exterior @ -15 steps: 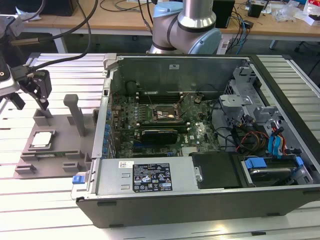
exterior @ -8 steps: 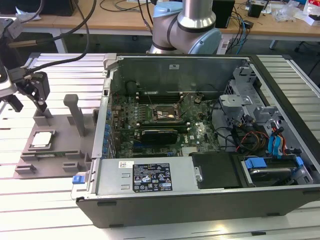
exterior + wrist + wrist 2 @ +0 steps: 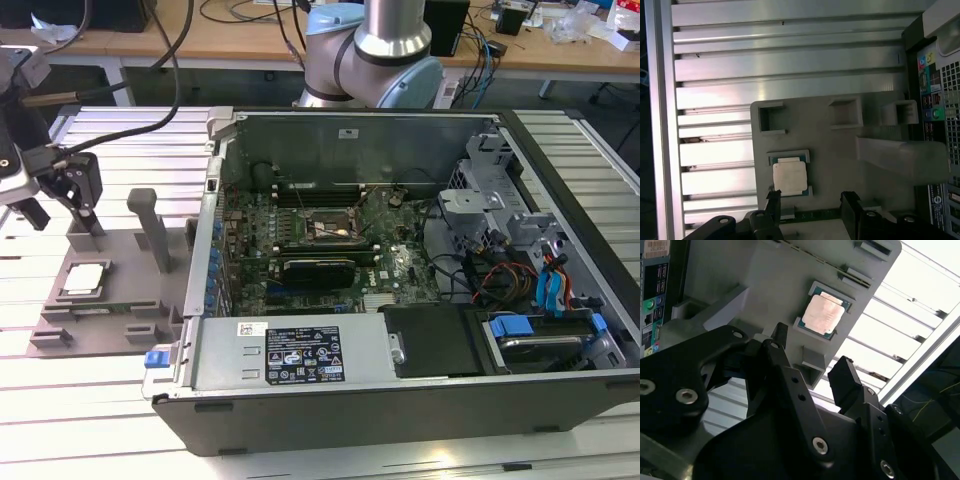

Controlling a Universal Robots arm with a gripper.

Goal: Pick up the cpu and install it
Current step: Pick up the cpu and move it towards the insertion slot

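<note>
The arm shows silver tube sections and pale blue joint caps. The gripper is matte black, built of angular plates with silver screws at the pivots. The cables feeding it are black.

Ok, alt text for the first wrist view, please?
The cpu lies in its pocket on the grey fixture, with the open, empty gripper close to it. The computer case stands beside the fixture.
</note>
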